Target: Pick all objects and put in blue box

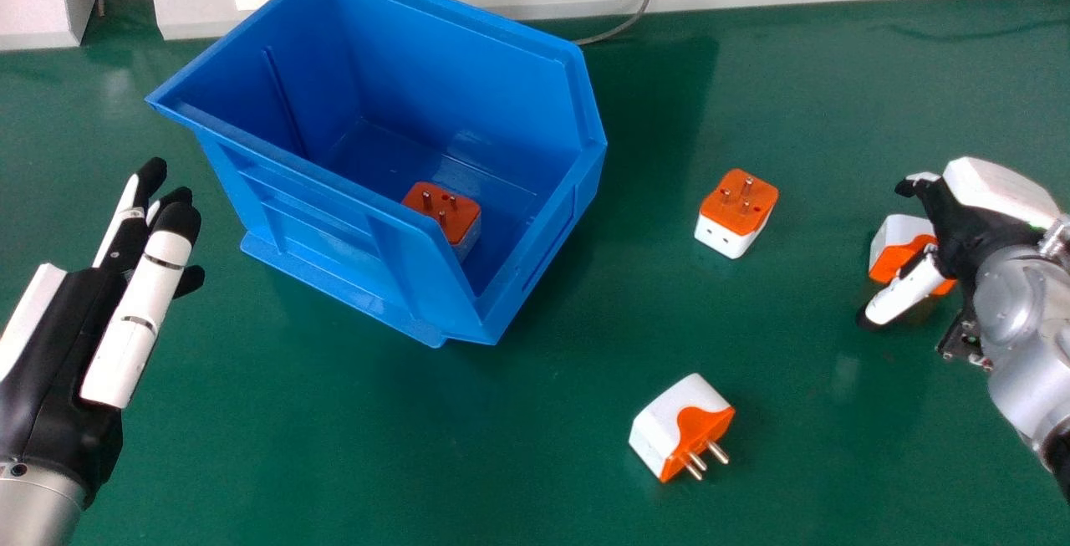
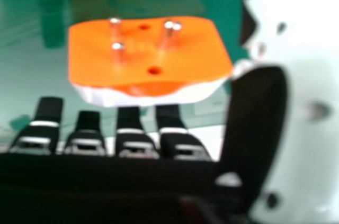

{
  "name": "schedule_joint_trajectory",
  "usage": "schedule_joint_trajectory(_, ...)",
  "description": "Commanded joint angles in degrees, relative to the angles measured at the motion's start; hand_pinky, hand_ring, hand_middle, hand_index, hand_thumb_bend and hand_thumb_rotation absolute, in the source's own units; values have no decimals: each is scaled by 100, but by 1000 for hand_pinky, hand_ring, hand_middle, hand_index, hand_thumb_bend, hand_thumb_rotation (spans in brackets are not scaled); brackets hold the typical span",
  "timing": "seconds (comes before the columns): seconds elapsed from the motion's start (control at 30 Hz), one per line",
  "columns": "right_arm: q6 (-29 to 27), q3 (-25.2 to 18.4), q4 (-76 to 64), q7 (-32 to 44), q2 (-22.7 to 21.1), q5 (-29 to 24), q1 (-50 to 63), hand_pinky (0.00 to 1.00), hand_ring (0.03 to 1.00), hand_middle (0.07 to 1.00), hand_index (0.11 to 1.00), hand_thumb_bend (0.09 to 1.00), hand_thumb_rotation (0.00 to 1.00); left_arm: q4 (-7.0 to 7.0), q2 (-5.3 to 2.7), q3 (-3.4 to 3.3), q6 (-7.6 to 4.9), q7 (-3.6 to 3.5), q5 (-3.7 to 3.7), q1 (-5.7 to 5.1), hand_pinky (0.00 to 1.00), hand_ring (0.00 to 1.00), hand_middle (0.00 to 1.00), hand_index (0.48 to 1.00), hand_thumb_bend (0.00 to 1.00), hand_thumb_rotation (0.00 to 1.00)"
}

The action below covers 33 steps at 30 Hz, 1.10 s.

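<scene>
Right hand [image 1: 974, 224]: fingers and thumb apart, orange-and-white adapter [image 1: 897, 237] between them; contact cannot be told. To its left: second adapter [image 1: 736, 207], third adapter [image 1: 669, 425], then blue box [image 1: 334, 228]. Left hand [image 1: 63, 354]: fingers extended, box to its right.

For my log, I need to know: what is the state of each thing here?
Box, upright, open-topped.
Boxed plug, pins up.
Middle plug, pins up.
Front plug, on its side.
Right plug, partly hidden in head view.
Left robot hand, open.
Right robot hand, open, at right plug.
</scene>
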State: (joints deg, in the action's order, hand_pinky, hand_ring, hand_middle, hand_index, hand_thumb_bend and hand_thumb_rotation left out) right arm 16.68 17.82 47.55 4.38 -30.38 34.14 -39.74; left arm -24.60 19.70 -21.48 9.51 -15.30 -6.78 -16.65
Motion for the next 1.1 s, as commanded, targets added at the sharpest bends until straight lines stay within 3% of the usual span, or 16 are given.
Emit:
schedule_joint_trajectory(0.0,-28,-14,80,-108,25,-17,-107,856,958,927,868,617,0,-195,87,-118,-7,35,-21,3,902,961,980,1000,474,1000)
schedule_joint_trajectory(0.27,85,-25,-85,-29,45,-30,-33,800,944,926,864,613,0,-166,87,-160,-26,16,-42,7,907,963,981,1000,483,1000)
schedule_joint_trajectory(0.47,-11,-59,-18,-136,76,-82,-4,771,941,926,860,611,0,-319,81,-171,134,61,-23,26,911,965,981,1000,487,1000)
schedule_joint_trajectory(0.57,-19,-55,5,-152,78,-90,-9,751,929,928,857,610,0,-346,64,-185,146,57,-27,-10,914,964,978,1000,485,1000)
schedule_joint_trajectory(0.63,-23,-50,-15,-165,75,-87,-1,680,868,927,854,605,0,-337,65,-188,142,56,-21,-10,918,962,976,1000,493,1000)
schedule_joint_trajectory(0.67,-21,-51,-19,-176,78,-87,0,606,785,893,854,586,0,-337,64,-187,145,60,-17,-6,920,962,975,1000,496,1000)
schedule_joint_trajectory(0.7,-28,-51,-14,-192,79,-86,2,606,785,893,854,586,0,-345,62,-184,158,68,-11,0,920,962,975,1000,496,1000)
schedule_joint_trajectory(0.73,-27,-53,-10,-206,80,-87,6,524,706,814,854,574,0,-346,59,-184,165,74,-11,7,921,961,975,1000,499,1000)
schedule_joint_trajectory(0.8,30,-47,-49,-200,78,-73,24,524,706,814,854,574,0,-341,57,-191,167,71,-27,13,921,961,975,1000,499,1000)
schedule_joint_trajectory(0.83,72,-40,-84,-196,77,-61,39,444,648,751,848,564,0,-344,56,-192,172,71,-32,15,922,961,974,1000,502,1000)
schedule_joint_trajectory(0.9,168,-27,-141,-183,83,-41,60,386,599,701,839,556,0,-345,55,-201,165,65,-41,5,923,961,974,1000,505,1000)
schedule_joint_trajectory(1.07,283,-37,-197,-213,88,-50,88,321,528,629,826,545,0,-376,58,-220,164,55,-47,-13,925,961,973,1000,510,1000)
